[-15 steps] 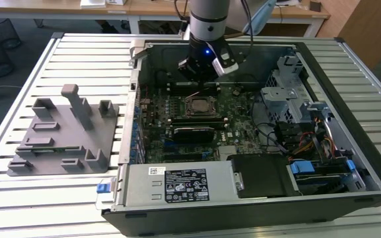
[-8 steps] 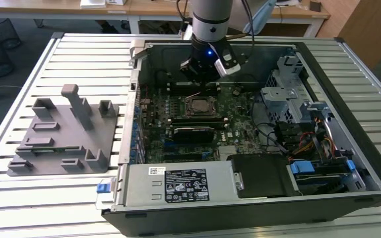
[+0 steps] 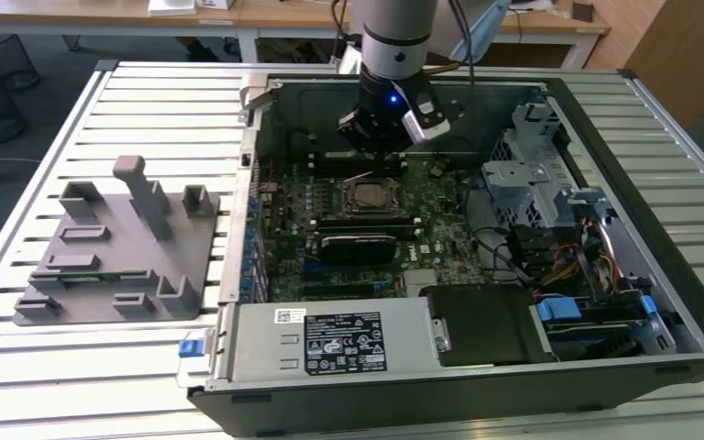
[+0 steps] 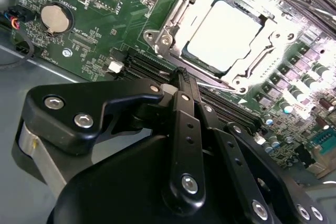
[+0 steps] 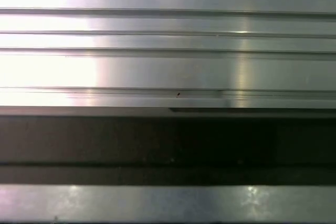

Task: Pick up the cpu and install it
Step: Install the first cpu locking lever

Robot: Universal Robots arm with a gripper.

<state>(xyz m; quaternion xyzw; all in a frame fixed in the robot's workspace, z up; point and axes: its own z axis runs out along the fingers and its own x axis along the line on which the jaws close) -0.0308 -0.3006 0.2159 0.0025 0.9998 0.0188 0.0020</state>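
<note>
The slatted metal table carries everything; in the first wrist view its ribbed aluminium slats run across, with a dark band between them. On it lies the open computer case, and at nine o'clock from the case stands the grey holder block with its upright posts. Inside the case the green motherboard lies flat. My arm comes down from twelve o'clock, and my pincer hangs just above the board, at twelve o'clock from the socket. In the second wrist view my black fingers are pressed together with nothing between them. The cpu sits in the socket's metal frame, its pale top plate facing up, near my fingertips but apart from them.
</note>
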